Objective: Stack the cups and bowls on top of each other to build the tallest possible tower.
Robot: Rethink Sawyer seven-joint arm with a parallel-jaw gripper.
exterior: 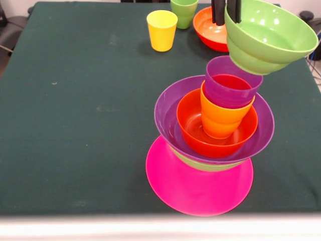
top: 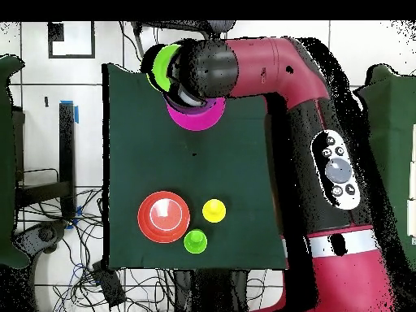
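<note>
Where overhead the arm [top: 276, 73] hides it, tower [exterior: 213, 135] perhaps leaning

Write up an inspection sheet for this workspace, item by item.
Surface: dark green cloth-covered table, a few pale specks.
Job's things: tower on a wide glossy pink plastic bowl, then a light green layer, a wide purple bowl, an orange-red bowl, an orange cup and a purple cup. Loose: yellow plastic cup, small green cup, second orange-red bowl.
Clutter: nothing seen.
Claw: black claw holds the ribbed light green bowl by its rim, tilted above the tower.
Cables: tangled on the floor beside the table.
Surroundings: white tiled floor, red arm.
</note>
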